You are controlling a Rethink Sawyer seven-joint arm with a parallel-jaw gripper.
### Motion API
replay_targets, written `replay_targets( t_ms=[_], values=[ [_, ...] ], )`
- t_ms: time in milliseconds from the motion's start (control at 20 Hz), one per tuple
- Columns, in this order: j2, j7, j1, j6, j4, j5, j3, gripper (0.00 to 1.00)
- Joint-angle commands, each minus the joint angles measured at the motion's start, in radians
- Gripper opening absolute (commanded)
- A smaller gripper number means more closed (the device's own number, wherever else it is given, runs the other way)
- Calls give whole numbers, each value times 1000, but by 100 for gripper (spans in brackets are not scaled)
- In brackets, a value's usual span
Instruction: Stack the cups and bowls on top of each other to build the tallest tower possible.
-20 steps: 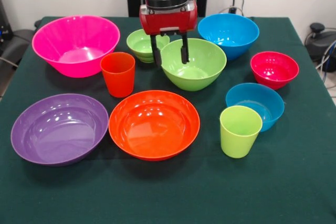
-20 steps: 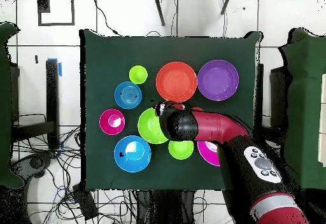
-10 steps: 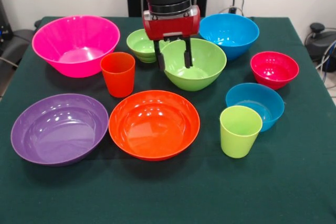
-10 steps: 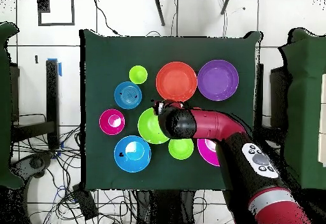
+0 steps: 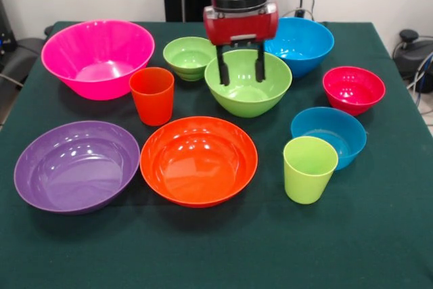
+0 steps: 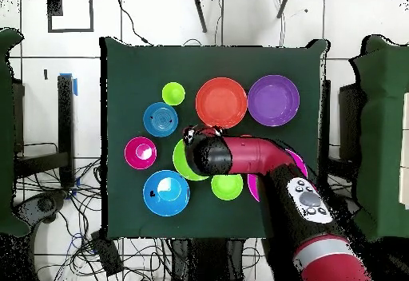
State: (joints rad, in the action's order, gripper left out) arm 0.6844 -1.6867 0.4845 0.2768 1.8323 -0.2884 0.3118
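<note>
My gripper (image 5: 240,77) hangs open over the middle of the medium green bowl (image 5: 270,93), fingers pointing down into it with nothing between them. A small green bowl (image 5: 189,57) sits just left of it, and a large blue bowl (image 5: 301,45) just right. The orange cup (image 5: 151,95) stands upright in front of the big pink bowl (image 5: 98,55). The lime cup (image 5: 309,168) stands beside a small blue bowl (image 5: 331,133), with a small red bowl (image 5: 353,89) behind. Orange bowl (image 5: 198,159) and purple bowl (image 5: 76,164) lie at the front. In the overhead view the arm (image 6: 256,156) hides the orange cup and most of the green bowl (image 6: 179,160).
All pieces stand singly on the dark green tablecloth (image 5: 379,235); nothing is stacked. Bare cloth runs along the front edge and the right front corner. Cables and floor tiles surround the table (image 6: 128,70) in the overhead view.
My gripper has moved right in the front view, from the green bowl's left rim to over its middle. It stayed open. No bowl or cup has moved.
</note>
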Motion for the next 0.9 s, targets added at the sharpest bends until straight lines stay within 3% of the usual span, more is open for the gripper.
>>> replay_targets(
  t_ms=[50,400,750,900],
  values=[
    [68,-155,-112,39,63,-5,-54,100],
    [37,-182,-163,-8,63,13,-95,100],
    [35,-312,-314,-62,75,85,-198,100],
    [-5,-341,-353,-100,51,107,-225,100]
  ],
)
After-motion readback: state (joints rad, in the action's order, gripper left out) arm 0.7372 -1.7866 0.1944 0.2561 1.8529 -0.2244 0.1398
